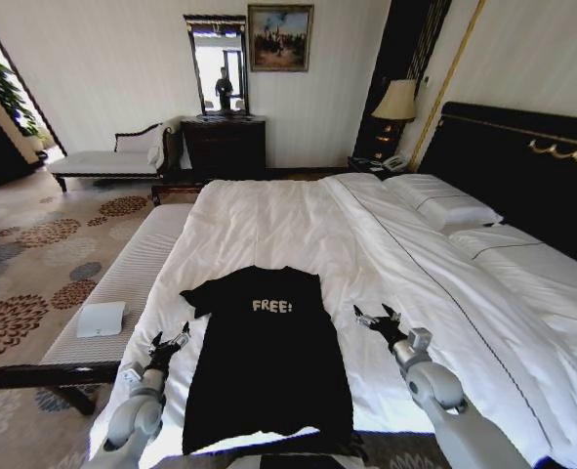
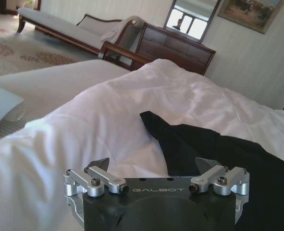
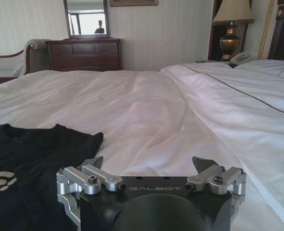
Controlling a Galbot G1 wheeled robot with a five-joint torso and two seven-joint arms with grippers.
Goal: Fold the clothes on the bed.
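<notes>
The black T-shirt [image 1: 268, 371] with white "FREE!" lettering lies spread flat, chest up, near the foot of the bed's white duvet [image 1: 268, 225]. My left gripper [image 1: 169, 339] hovers open just off the shirt's left edge, below its sleeve. Just off the shirt's right edge my right gripper [image 1: 376, 315] is open too. In the left wrist view the open left gripper [image 2: 154, 164] faces the shirt's sleeve [image 2: 218, 149] on the duvet [image 2: 108, 110]. The right wrist view has the open right gripper [image 3: 148, 161] beside the shirt's other sleeve [image 3: 36, 159], with the white duvet [image 3: 156, 106] beyond.
A pale bench [image 1: 122, 283] runs along the bed's left side with a white flat object [image 1: 101, 319] on it. White pillows [image 1: 444, 205] lie against the dark headboard [image 1: 522, 166]. A chaise [image 1: 103, 161], dresser [image 1: 225, 147] and lamp [image 1: 397, 101] stand by the far wall.
</notes>
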